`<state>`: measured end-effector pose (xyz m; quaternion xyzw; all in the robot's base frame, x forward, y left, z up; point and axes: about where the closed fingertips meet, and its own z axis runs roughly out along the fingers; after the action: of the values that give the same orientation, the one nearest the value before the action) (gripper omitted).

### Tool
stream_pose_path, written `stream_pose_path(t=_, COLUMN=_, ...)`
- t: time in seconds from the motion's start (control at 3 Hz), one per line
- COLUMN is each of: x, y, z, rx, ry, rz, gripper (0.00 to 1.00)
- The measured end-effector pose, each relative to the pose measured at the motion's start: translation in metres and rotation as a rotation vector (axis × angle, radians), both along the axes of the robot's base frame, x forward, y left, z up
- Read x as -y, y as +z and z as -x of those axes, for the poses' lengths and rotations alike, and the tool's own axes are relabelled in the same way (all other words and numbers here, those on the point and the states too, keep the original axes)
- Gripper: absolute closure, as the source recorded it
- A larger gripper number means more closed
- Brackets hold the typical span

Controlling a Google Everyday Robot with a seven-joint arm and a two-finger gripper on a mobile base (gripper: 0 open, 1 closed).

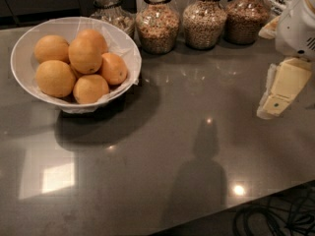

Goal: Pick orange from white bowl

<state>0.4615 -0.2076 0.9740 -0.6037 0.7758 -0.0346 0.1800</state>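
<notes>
The white bowl [20,47], lined with thin crinkled white paper, stands at the far left of the dark grey counter. It holds several round oranges; the largest ones sit on top, such as the orange [84,54] in the middle and another at the front left [54,77]. My gripper [280,90], cream-coloured under a white wrist, hangs above the counter at the right edge of the view. It is far to the right of the bowl and holds nothing that I can see.
Several glass jars of grains and seeds [157,21] stand in a row along the back of the counter [197,132]. The counter's front edge runs across the lower right, with dark cables [275,215] on the floor beyond it.
</notes>
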Motion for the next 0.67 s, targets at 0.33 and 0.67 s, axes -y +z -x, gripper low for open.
stream_pose_path(t=0.33, x=-0.026, y=0.002, z=-0.031, rx=0.047, ry=0.047, rz=-0.043, gripper=0.00)
stream_pose_path(t=0.67, x=-0.056, y=0.004, z=-0.057, rx=0.075, ry=0.103, rz=-0.079, gripper=0.00)
